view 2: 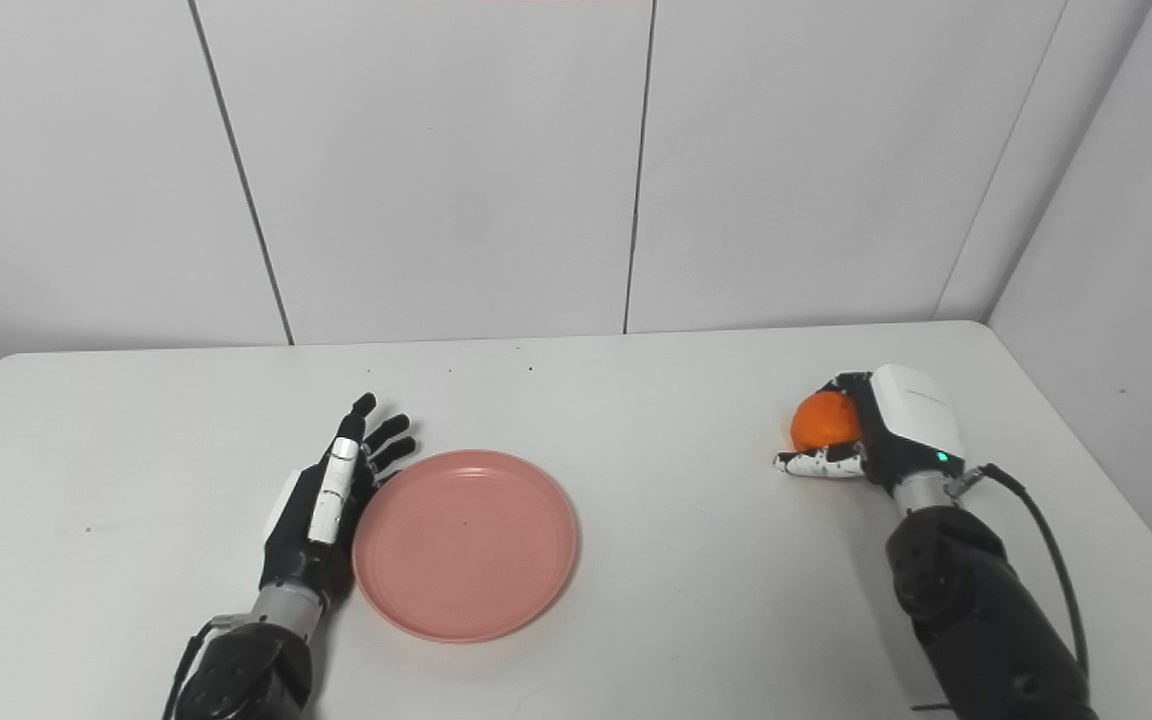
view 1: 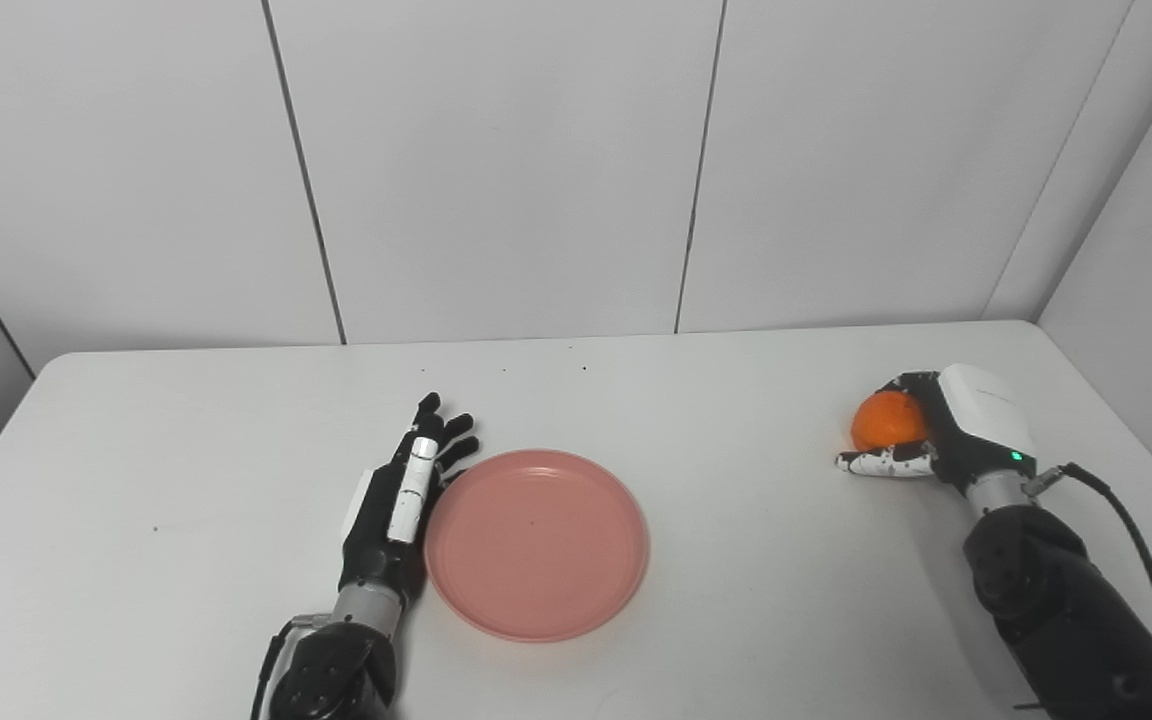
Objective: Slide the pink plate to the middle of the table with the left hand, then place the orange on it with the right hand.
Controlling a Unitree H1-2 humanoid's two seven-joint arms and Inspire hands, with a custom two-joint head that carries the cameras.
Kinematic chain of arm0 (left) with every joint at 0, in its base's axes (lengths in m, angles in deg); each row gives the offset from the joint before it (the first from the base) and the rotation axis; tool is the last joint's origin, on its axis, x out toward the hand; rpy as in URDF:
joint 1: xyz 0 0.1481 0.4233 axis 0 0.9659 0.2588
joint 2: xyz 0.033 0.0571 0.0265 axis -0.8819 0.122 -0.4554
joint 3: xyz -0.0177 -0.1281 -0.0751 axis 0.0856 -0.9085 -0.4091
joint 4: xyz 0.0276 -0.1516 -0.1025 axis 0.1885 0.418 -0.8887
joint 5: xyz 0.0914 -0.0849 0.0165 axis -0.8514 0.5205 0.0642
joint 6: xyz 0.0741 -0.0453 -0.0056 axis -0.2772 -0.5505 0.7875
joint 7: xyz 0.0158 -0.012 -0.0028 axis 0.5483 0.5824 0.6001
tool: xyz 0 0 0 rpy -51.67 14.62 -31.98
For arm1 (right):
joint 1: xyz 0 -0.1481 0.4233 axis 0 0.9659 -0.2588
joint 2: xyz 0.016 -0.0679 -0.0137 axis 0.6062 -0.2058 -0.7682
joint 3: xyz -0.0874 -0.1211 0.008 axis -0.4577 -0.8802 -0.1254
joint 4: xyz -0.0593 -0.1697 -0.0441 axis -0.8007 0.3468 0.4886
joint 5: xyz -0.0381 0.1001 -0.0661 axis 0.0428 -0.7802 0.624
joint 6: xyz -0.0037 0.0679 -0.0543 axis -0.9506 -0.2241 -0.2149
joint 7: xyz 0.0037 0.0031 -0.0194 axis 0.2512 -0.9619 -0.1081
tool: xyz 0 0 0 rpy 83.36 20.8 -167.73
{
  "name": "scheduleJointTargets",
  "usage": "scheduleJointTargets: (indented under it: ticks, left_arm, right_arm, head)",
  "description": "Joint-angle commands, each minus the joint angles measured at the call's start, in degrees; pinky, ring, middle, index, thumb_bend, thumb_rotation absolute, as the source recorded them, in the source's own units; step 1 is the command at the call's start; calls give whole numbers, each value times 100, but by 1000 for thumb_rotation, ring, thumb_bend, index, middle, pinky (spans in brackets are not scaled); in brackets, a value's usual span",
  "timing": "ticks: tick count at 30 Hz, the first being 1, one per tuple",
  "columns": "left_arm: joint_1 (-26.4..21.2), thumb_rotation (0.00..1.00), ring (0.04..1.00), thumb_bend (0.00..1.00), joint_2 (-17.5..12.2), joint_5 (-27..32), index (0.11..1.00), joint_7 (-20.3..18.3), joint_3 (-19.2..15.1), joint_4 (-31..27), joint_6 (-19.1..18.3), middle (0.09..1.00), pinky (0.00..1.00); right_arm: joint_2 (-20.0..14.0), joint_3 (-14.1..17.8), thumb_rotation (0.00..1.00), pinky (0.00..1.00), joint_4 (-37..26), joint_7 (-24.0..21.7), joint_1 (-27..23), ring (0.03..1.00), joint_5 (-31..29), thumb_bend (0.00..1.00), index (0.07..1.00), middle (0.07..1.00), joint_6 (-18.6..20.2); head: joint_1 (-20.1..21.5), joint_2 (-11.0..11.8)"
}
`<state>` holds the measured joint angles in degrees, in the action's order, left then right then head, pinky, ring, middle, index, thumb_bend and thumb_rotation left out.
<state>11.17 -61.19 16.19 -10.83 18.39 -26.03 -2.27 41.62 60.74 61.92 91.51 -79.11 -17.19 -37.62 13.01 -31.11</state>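
While our left hand [view 1: 398, 510] rests flat and open-fingered against the left rim of the plate [view 1: 537, 543], the plate sits near the middle of the surface [view 1: 736, 600]. Well right of the plate, our right hand [view 1: 941, 432] curls around the orange [view 1: 884, 420]. We judge the fruit firm, round and prone to roll, so we cup its sides; the plate looks light, stiff and slick.

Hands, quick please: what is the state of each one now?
Left hand: open, fingers straight, against the pink plate edge.
Right hand: shut on the orange.
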Motion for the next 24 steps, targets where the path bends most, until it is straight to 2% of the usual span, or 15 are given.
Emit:
scheduleJointTargets:
  ticks: [1, 8, 13, 20, 24]
  left_arm:
    - [94, 900, 856, 680, 43, -8, 953, 32, 3, 44, -299, 880, 756]
    - [101, 896, 865, 682, 68, 14, 953, 32, 4, -10, -353, 881, 772]
    - [168, 882, 854, 669, 131, -39, 946, 78, 45, -46, -335, 866, 766]
    - [173, 899, 846, 677, 117, -79, 948, 94, 36, -45, -392, 853, 735]
    - [166, 888, 848, 671, 109, -80, 950, 85, 32, -1, -374, 851, 740]
  right_arm:
    - [-186, 12, 158, 264, -57, 39, -143, 335, 19, 502, 491, 444, -103]
    - [-263, 69, 158, 252, -111, 102, -117, 322, -148, 498, 492, 437, -339]
    - [-266, 234, 160, 230, -419, -37, -40, 295, -479, 496, 492, 415, -323]
    - [-268, 299, 168, 311, -733, -34, -79, 385, -587, 497, 494, 490, -363]
    - [-292, 269, 172, 295, -925, -135, -107, 375, -536, 497, 495, 490, -248]
  head:
    - [-46, -10]
    - [-250, -46]
    - [-434, -26]
    - [-388, -46]
    - [-347, -35]
